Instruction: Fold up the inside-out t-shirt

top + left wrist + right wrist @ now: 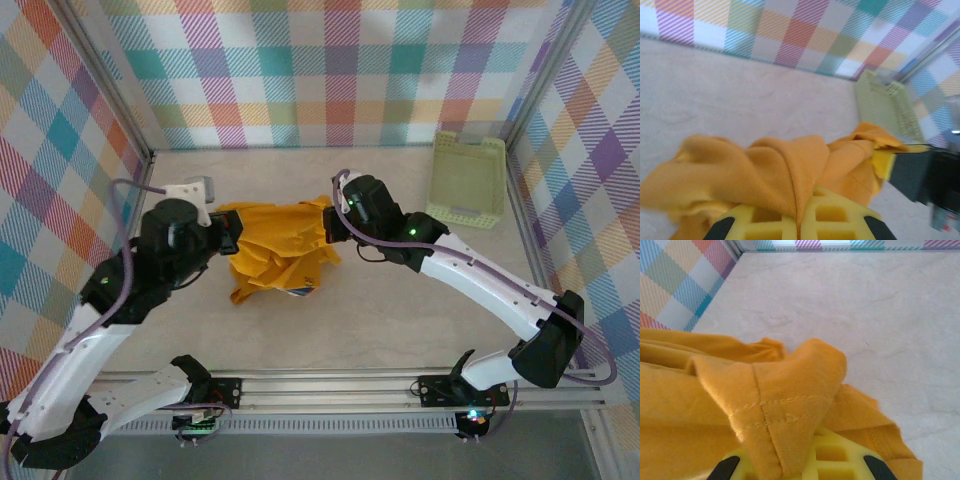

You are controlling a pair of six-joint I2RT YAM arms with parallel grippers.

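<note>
Left gripper [799,219] and right gripper [797,462] are each pinching a fold of the crumpled shirt [280,258]; pulling apart evenly, without tugging free, looks wisest.

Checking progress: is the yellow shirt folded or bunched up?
Bunched up: the shirt is a crumpled heap with loose wrinkles, not flat.

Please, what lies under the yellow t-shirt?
The beige table shows around the bunched t-shirt, and a small dark bit peeks out at its near edge. The fabric hides anything else beneath. The left hand and right hand pinch it.
</note>
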